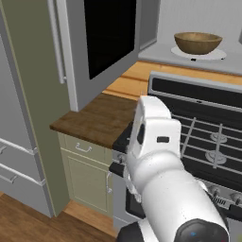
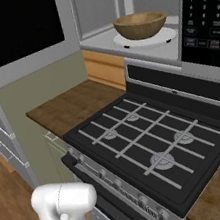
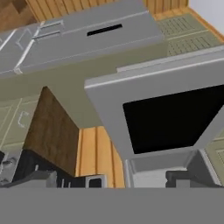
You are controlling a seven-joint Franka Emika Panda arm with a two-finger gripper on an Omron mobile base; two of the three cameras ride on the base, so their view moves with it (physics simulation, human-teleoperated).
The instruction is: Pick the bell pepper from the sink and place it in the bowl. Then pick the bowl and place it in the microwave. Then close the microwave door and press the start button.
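Sitting on the white round turntable (image 2: 145,38) inside the grey-silver microwave (image 2: 203,20), upper right of the frame, we see the tan-brown wooden bowl (image 2: 140,25); its black-glass microwave door (image 1: 101,42) stands open. Our gripper's (image 3: 131,180) fingers are spread wide, holding nothing.

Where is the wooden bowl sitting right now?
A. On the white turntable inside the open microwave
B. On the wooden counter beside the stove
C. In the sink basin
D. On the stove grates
A: both base views show the bowl resting on the white turntable inside the microwave, whose door stands open to the left.
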